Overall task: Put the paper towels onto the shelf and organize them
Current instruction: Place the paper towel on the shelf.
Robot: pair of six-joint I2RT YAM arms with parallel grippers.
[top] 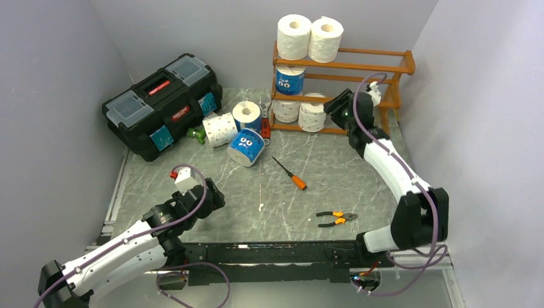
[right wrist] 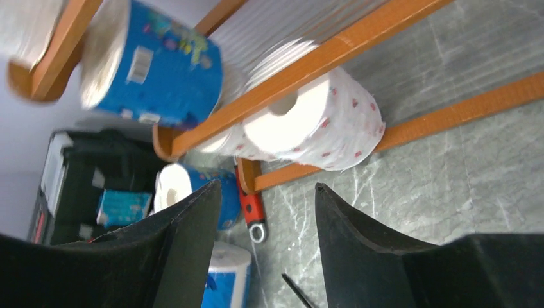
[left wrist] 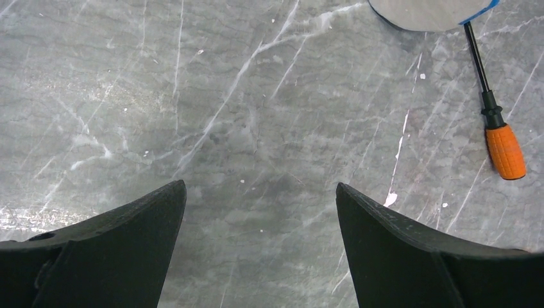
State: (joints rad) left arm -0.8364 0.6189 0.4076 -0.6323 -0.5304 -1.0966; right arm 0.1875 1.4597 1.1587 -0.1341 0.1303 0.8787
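Beyond right end effector (right wrist: 267,188) — white roll (right wrist: 321,125), lowest tier of shelf (right wrist: 359,37)

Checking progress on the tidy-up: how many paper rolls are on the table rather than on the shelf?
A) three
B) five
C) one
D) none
A: a white roll and two blue rolls sit on the table between the toolbox and the shelf; the other five are on its tiers.

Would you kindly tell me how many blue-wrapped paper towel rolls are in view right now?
3: middle-tier blue roll on the shelf; rear blue roll and front blue roll on the table near the toolbox. None seems hidden.
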